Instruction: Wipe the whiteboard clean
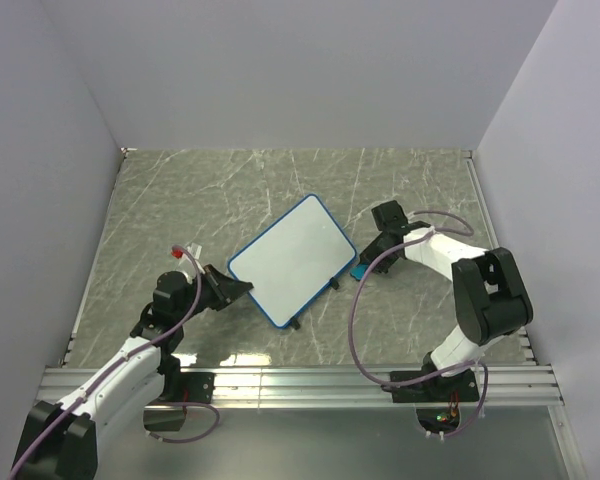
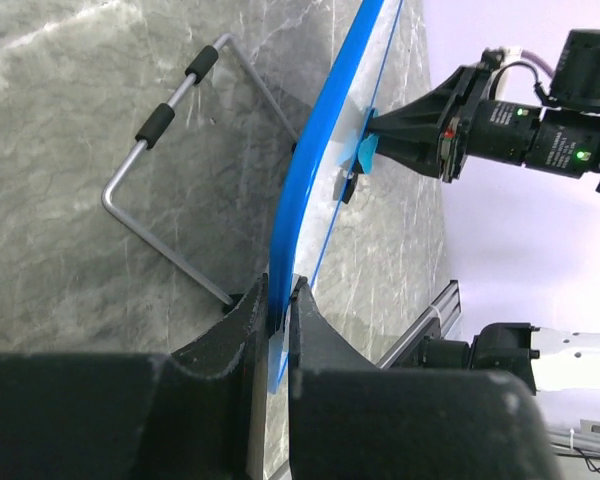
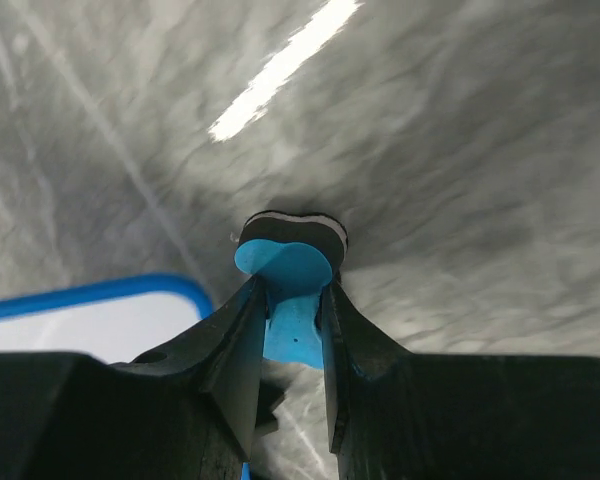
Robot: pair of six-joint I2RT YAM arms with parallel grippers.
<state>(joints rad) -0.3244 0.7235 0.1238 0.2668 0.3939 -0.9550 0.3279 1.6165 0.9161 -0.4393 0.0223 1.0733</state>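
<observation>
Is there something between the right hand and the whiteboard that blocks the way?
Nothing visible. The right hand, shut on the blue eraser, sits just beside the whiteboard; the left hand clamps its near edge.

A grey-green, marble-patterned tabletop [image 1: 280, 190] is boxed in by plain pale walls at the back [image 1: 300, 70], left [image 1: 30, 180] and right [image 1: 565, 150]. A ribbed aluminium rail [image 1: 310, 380] runs along its near edge. A white streak of reflected light [image 3: 280, 65] (ragged-edged) lies on the surface.

No readable text, label, brand, number or sign shows anywhere.
</observation>
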